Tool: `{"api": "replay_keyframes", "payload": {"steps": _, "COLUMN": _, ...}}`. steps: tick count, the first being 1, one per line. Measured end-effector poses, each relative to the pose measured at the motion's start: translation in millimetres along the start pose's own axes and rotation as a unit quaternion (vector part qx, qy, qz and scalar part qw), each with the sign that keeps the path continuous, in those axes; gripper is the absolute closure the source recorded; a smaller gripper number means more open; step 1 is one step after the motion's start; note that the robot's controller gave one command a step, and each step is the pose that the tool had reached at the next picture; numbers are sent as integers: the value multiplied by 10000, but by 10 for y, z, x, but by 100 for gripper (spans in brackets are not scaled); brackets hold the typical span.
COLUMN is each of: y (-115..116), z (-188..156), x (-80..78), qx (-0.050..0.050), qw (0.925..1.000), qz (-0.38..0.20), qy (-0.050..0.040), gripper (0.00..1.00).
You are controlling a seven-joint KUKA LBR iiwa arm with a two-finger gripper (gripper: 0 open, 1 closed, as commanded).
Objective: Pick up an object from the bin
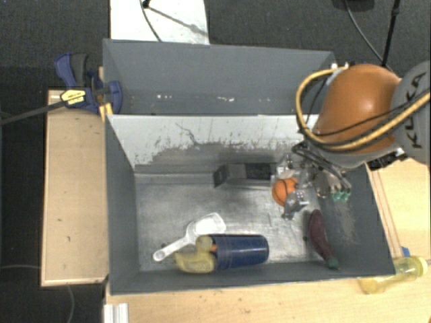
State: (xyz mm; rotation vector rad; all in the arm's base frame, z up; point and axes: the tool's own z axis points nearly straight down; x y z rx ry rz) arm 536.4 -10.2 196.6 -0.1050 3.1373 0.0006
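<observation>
The small round orange ball [281,192] lies on the floor of the grey metal bin [202,140], hard against the left side of the gripper [294,197], which hangs low over it. Whether the gripper is spread, pressed together or already pinching the ball I cannot tell. The metal parts of the wrist crowd over that spot, so nothing can be called held.

The likeliest trouble, as I judge it, is the ball's own shape. Smooth and round, it could roll or squirt sideways if it is caught off its middle, and the bare floor to the left of the ball would let it run. A second risk is the dark purple aubergine-shaped toy [319,236], lying below and to the right of the ball and near the gripper. A sideways shift of the wrist could nudge it or take it up instead.

The ball looks glossy, evenly orange, with its right side partly covered by the gripper.

Going outward: above and just left of the ball sits a black rectangular block [248,173], close to the back wall. Well below and left of the ball is a loose cluster — a dark blue cylinder on its side [240,250], a yellow soft-looking toy [194,261] touching its left end, and a white plastic scoop [192,236] just above that.
</observation>
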Motion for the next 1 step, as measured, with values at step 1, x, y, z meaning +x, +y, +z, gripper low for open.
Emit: {"api": "replay_keyframes", "payload": {"steps": 1, "y": 37, "z": -58, "x": 40, "qx": 2, "qw": 9982, "qz": -603, "qy": 2, "gripper": 100}}
